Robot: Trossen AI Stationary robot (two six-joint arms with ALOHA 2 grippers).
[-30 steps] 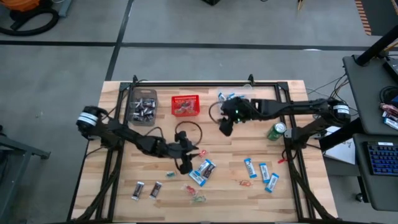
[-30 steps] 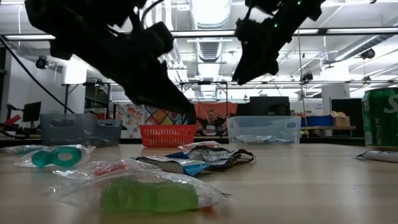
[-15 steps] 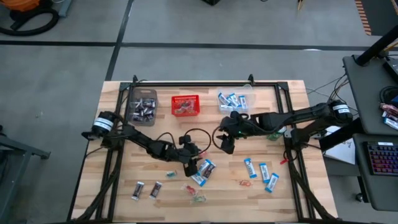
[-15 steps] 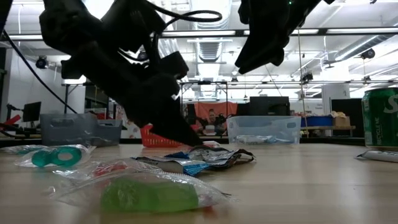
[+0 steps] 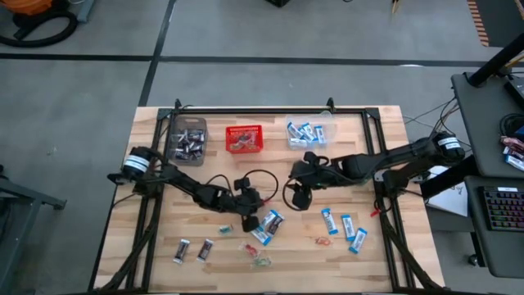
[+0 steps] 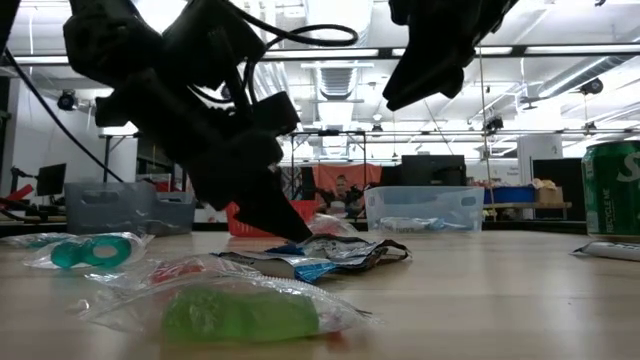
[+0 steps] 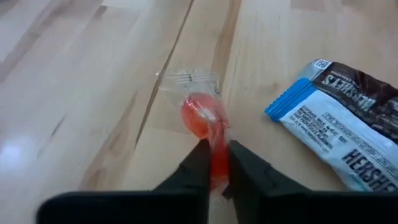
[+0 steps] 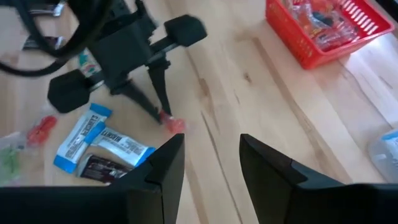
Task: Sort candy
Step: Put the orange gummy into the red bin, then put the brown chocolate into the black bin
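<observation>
My left gripper (image 5: 250, 215) is down at the table's middle, shut on a small red twist-wrapped candy (image 7: 201, 114) beside a heap of blue-and-white packets (image 5: 270, 223) and a dark bar. Its fingertips also show in the right wrist view (image 8: 163, 111) and in the low view (image 6: 288, 222). My right gripper (image 8: 211, 174) (image 5: 299, 197) hangs open above the table, right of the left gripper, with nothing between its fingers. More blue packets (image 5: 350, 228) lie to the right. Dark mini bars (image 5: 193, 250) and red and green pieces (image 5: 260, 260) lie near the front. My left gripper pinches the red candy's near wrapper end (image 7: 217, 152) between its two fingertips. The fingers slant down at it from the table's left. The candy's round body (image 8: 174, 124) lies on the table just past the fingertips.
At the back stand a grey bin (image 5: 187, 141) of dark bars, a red basket (image 5: 244, 138) and a clear bin (image 5: 307, 133) with blue packets. A green can (image 6: 612, 190) stands at the right. A clear bag of green candy (image 6: 240, 312) lies close to the low camera.
My left gripper has sunk to the table at the red candy beside the packet heap. My right gripper has swung from beside the clear bin toward the table's near edge, staying high above the table.
</observation>
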